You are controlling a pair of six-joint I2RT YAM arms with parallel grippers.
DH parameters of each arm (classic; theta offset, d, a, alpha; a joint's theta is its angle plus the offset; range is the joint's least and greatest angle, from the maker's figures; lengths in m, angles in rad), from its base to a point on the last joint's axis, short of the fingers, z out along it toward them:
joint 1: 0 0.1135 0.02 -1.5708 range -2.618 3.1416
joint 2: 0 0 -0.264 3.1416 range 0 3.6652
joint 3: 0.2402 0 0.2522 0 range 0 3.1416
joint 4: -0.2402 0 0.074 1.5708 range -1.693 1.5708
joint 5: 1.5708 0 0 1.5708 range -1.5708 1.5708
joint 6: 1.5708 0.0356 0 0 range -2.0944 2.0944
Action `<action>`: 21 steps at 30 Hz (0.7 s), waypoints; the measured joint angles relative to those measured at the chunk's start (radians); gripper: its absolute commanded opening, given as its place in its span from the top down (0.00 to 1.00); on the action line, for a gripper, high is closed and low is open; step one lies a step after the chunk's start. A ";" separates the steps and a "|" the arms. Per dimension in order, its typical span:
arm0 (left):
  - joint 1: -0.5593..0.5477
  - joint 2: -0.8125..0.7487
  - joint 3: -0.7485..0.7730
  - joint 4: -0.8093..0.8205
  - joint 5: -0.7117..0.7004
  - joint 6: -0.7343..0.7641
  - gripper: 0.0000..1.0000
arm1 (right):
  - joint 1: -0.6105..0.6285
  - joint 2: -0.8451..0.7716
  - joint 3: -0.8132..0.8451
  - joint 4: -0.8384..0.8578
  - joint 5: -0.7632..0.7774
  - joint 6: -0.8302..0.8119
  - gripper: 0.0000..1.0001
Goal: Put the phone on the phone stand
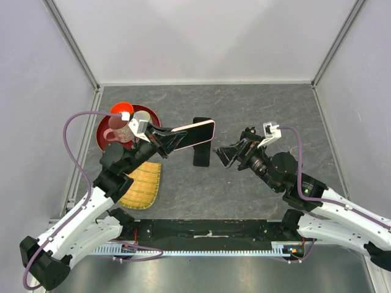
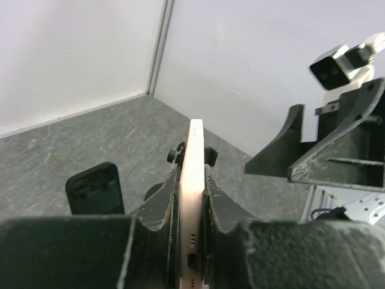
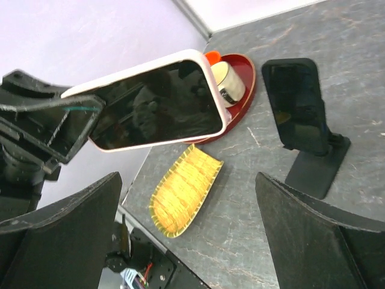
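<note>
Our left gripper (image 1: 173, 138) is clamped across the port end of the phone (image 1: 198, 131), one pad on the glass face and one on the back. It carries the phone clear of the table, long side level, screen turned toward the right arm. In the overhead view the phone crosses the black phone stand (image 1: 202, 157) at mid-table. Our right gripper (image 1: 235, 145) sits near the phone's free end, jaws spread wide and holding nothing. We judge the phone a stiff, fairly light slab, slick on both faces and apt to crack if dropped. A hold across the flat faces near one end, as here, leaves the rest free to lean on the stand. Farther left lie a woven mat (image 1: 142, 183) and a red tray (image 1: 101, 135) of cups.
</note>
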 measured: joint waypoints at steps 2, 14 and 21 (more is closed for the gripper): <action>0.000 -0.001 -0.008 0.035 0.005 -0.029 0.98 | -0.026 0.001 -0.029 0.066 -0.064 -0.030 0.02; 0.000 0.050 -0.011 0.195 0.179 -0.161 0.98 | -0.322 -0.081 -0.137 0.249 -0.526 -0.202 0.33; 0.000 0.107 -0.011 0.295 0.303 -0.238 0.98 | -0.379 -0.061 -0.137 0.306 -0.764 -0.235 0.42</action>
